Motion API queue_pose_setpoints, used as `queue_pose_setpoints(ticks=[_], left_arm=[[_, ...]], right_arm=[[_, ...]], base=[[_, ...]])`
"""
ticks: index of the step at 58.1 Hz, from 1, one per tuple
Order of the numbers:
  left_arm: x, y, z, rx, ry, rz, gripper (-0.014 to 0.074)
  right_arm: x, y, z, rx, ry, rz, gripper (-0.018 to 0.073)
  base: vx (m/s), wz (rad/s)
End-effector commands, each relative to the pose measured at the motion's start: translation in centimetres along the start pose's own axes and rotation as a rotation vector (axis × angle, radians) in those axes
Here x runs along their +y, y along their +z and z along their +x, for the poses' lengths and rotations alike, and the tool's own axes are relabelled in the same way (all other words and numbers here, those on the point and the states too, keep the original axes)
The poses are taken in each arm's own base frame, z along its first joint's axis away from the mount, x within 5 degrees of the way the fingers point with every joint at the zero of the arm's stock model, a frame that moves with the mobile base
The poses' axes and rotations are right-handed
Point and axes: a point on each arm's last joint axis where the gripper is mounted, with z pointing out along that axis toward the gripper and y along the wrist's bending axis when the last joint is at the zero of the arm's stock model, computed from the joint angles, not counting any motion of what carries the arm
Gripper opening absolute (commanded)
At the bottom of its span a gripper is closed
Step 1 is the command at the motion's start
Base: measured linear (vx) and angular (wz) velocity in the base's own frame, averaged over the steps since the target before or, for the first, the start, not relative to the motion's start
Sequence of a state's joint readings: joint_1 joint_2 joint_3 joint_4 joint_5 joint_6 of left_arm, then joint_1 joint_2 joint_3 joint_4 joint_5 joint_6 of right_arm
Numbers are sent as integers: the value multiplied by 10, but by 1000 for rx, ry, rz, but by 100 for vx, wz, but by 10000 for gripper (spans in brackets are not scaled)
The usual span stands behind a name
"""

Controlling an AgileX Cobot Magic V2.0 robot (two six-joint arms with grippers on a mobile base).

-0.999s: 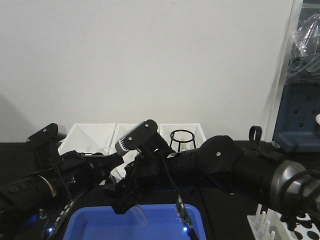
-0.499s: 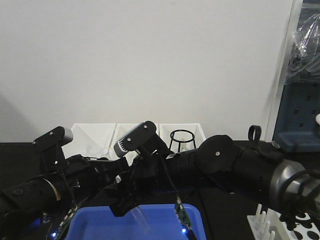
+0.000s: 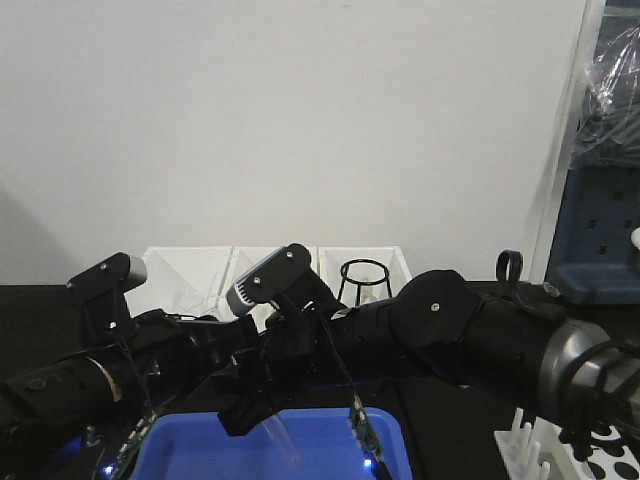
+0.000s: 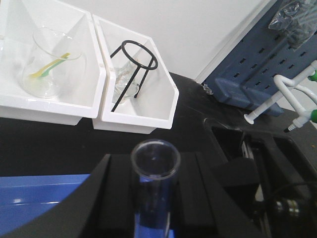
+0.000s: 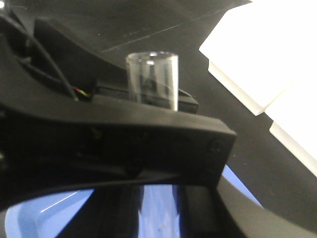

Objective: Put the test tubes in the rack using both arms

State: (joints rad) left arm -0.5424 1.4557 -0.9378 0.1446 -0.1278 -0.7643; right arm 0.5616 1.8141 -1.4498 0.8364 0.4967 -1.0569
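Observation:
One clear test tube [image 3: 281,436] hangs tilted over the blue tray [image 3: 330,452], between both arms. My left gripper [image 4: 154,198] has its black fingers [image 4: 114,193] pressed on both sides of the tube [image 4: 154,159], whose open mouth faces the camera. My right gripper [image 5: 161,208] grips the same tube [image 5: 152,82] lower down. The left gripper's finger [image 5: 148,119] crosses in front, and the tube's top sticks out above it. In the front view both grippers meet at the tray's far edge. The white rack [image 3: 590,462] shows at the bottom right corner.
Three white open-front bins [image 3: 190,268] stand at the back. One holds a beaker [image 4: 49,64], and another a black tripod ring [image 4: 134,64]. A blue pegboard stand [image 3: 600,230] is at the far right. The table top is black [image 4: 198,99].
The right gripper has closed on the tube held by the left gripper. The tube now hangs a little lower and more tilted over the tray.

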Motion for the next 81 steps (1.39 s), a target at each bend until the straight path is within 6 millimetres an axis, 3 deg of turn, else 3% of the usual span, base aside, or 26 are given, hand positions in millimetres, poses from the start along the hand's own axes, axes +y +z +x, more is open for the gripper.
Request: queue_pose_setpoints(ticks=[1, 10, 24, 32, 51, 63, 71, 81], left_arm=[[-18, -10, -21, -112, -3, 99, 45], [-18, -10, -21, -112, -3, 99, 176], [-21, -10, -24, -144, -2, 130, 524], [-16, -11, -29, -165, -3, 122, 624], [-15, -21, -44, -250, 15, 147, 610], [-10, -47, -67, -337, 136, 104, 601], [-6, -70, -81, -377, 195, 50, 596], [-2, -92, -89, -381, 270, -21, 594]], right_arm=[[-3, -24, -28, -117, -4, 64, -15], [-3, -24, -28, -120, -2, 68, -12], [-5, -24, -29, -132, 51, 82, -10], [-9, -25, -30, -152, 50, 123, -10], [-20, -28, -34, -192, 15, 229, -9], [-52, -44, -25, -204, 128, 303, -9], [-81, -76, -21, -220, 144, 393, -9], [-110, -147, -24, -290, 155, 544, -9]], base=[[0, 0], [0, 0], [0, 0], [0, 0], [0, 0], [0, 0], [0, 0], [0, 0]])
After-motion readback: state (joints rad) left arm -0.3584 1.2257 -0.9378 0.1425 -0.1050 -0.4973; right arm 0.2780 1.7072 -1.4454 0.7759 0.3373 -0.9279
